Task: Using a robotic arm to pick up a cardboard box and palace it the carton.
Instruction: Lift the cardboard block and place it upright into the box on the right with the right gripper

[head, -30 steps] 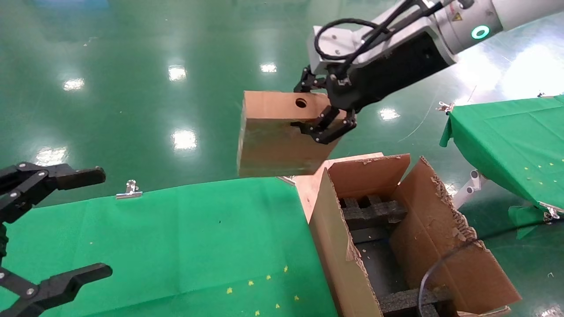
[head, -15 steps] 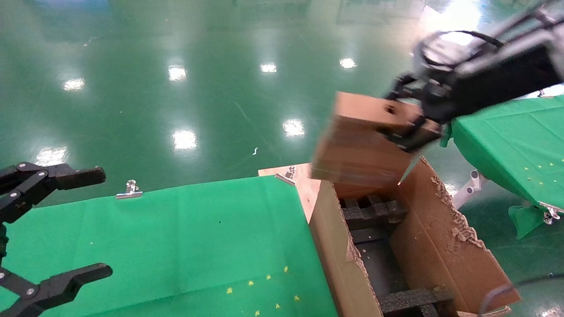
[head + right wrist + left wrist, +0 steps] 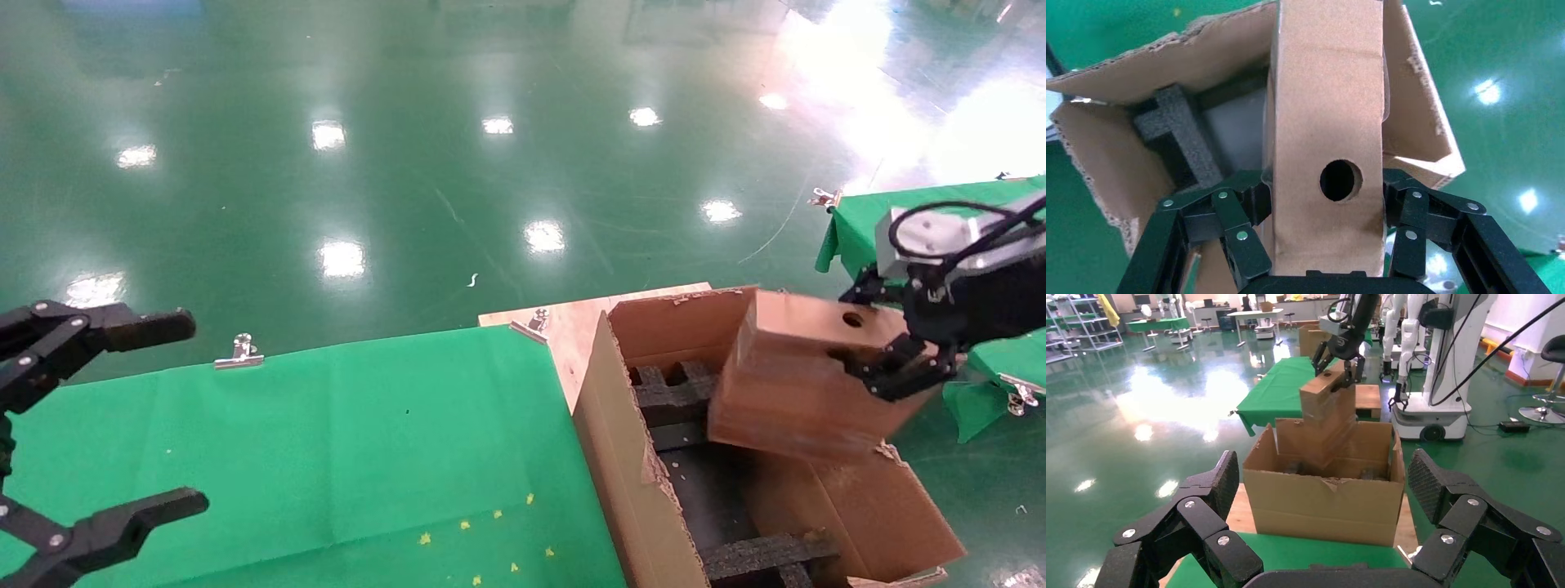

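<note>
The placing step is under way: the right gripper (image 3: 887, 371), at three o'clock in the head view, has its jaws clamped on the plain brown cardboard box (image 3: 797, 384), tilted over the ragged-flapped corrugated carton (image 3: 629, 482) beside the green worktop (image 3: 327, 457). Next comes lowering it between the black foam inserts (image 3: 682, 392). The left gripper (image 3: 90, 425) hangs at eight o'clock, jaws spread.
</note>
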Robot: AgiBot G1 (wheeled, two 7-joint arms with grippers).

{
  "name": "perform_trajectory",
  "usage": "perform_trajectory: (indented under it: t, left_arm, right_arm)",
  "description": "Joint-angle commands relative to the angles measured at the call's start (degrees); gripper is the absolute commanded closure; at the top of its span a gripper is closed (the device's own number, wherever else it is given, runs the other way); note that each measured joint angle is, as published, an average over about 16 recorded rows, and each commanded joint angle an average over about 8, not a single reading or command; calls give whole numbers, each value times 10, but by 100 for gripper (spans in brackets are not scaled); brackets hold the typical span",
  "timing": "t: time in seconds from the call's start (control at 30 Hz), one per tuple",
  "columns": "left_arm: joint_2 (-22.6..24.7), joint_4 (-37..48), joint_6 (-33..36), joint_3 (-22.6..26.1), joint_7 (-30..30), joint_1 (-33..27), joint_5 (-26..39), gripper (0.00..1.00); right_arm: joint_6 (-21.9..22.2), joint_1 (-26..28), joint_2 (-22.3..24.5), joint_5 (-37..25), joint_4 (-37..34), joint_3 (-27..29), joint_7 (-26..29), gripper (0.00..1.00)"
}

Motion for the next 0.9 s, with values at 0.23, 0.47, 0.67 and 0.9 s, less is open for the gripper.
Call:
perform_trajectory:
  t: [0.23,0.47,0.67,0.9]
  left_arm:
    - [0,0,0,0,0,0,0,0]
    - [0,0,0,0,0,0,0,0]
    - [0,0,0,0,0,0,0,0]
    - [0,0,0,0,0,0,0,0]
  right_arm:
    - [7,0,13,-2,17,-21,10,100]
    - [11,-7,11,4,14,-16,17,100]
    - [50,-31,30,15,42,-22,96,100]
    - [114,-45,82,-18,167,-38,285,100]
